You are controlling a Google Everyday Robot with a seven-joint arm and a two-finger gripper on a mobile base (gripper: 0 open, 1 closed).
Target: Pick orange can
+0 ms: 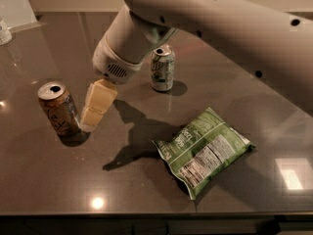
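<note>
The orange can (59, 108) stands upright on the dark table at the left, orange-brown with dark lettering and a silver top with an open mouth. My gripper (92, 120) hangs from the pale arm (195, 18) that reaches in from the upper right. Its cream-coloured tip sits low, just to the right of the orange can, very close to the can's side. I cannot tell whether it touches the can.
A green-and-white can (162, 67) stands upright behind the gripper, near the middle of the table (146, 190). A green chip bag (205, 151) lies flat at the right front. A white container (5, 31) shows at the far left edge.
</note>
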